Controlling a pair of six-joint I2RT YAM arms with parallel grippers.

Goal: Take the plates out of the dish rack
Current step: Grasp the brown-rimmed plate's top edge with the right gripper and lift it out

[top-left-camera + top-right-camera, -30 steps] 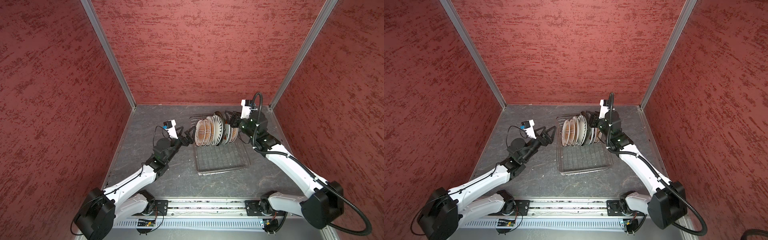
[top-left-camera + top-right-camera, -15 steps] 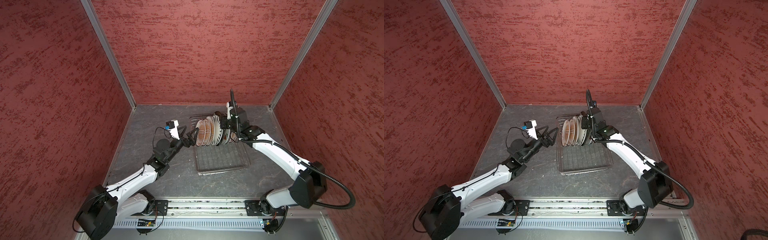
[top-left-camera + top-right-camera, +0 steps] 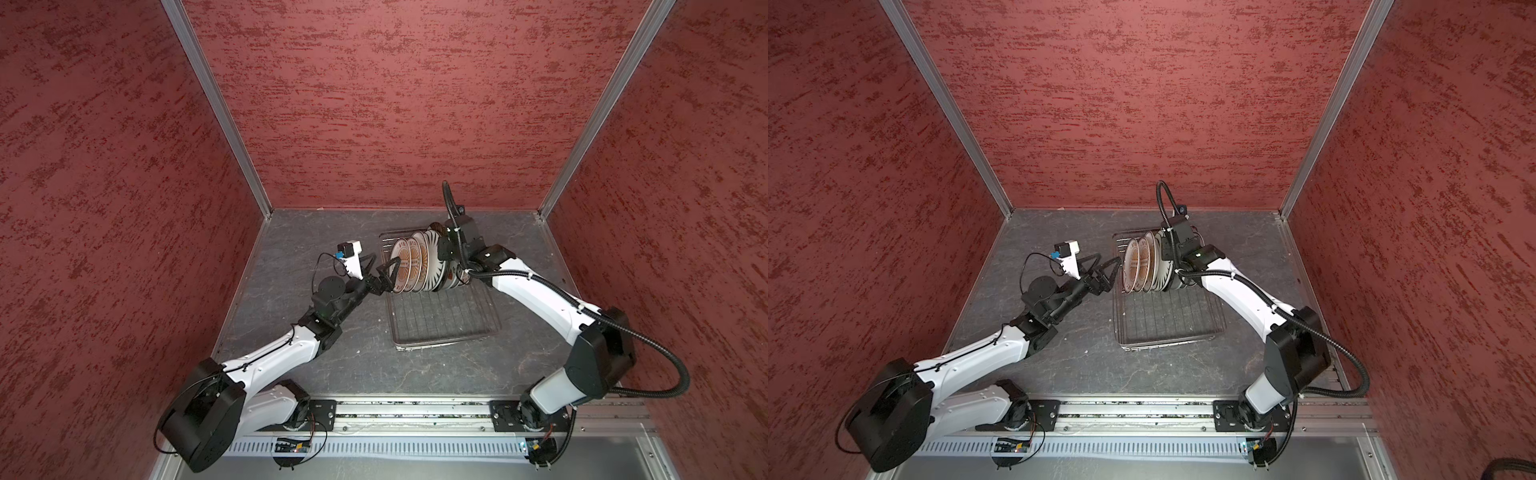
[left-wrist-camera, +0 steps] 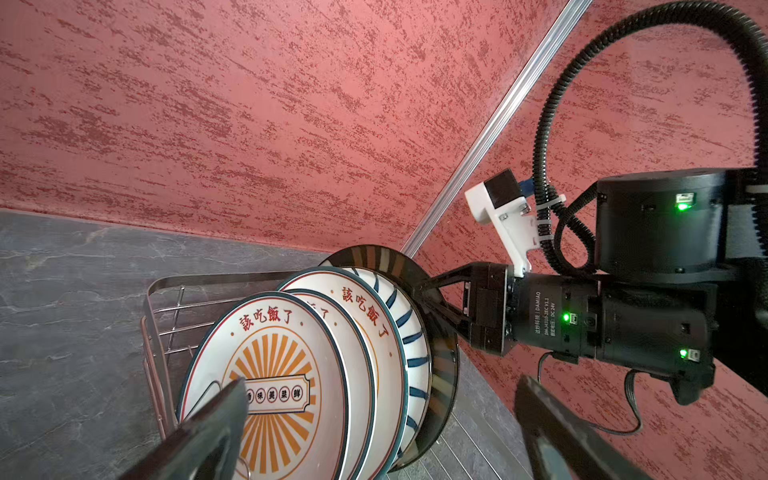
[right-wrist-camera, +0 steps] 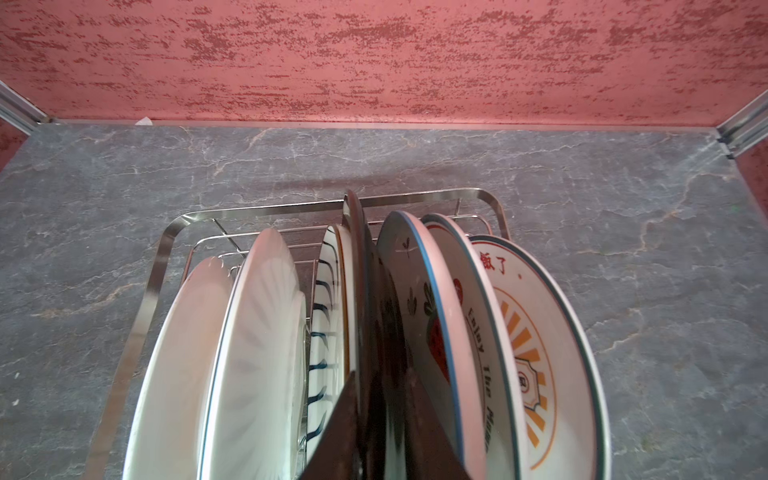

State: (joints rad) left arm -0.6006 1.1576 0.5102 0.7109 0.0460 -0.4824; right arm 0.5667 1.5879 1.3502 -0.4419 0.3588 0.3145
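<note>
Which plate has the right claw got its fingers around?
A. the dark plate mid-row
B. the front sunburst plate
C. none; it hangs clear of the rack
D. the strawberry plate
A: in the right wrist view the right claw has one finger on each side of the dark plate, which stands in the rack.

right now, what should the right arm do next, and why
Probably close the right end effector firmly on the dark plate before lifting: its fingers straddle that rim, and other plates stand close on both sides.
</note>
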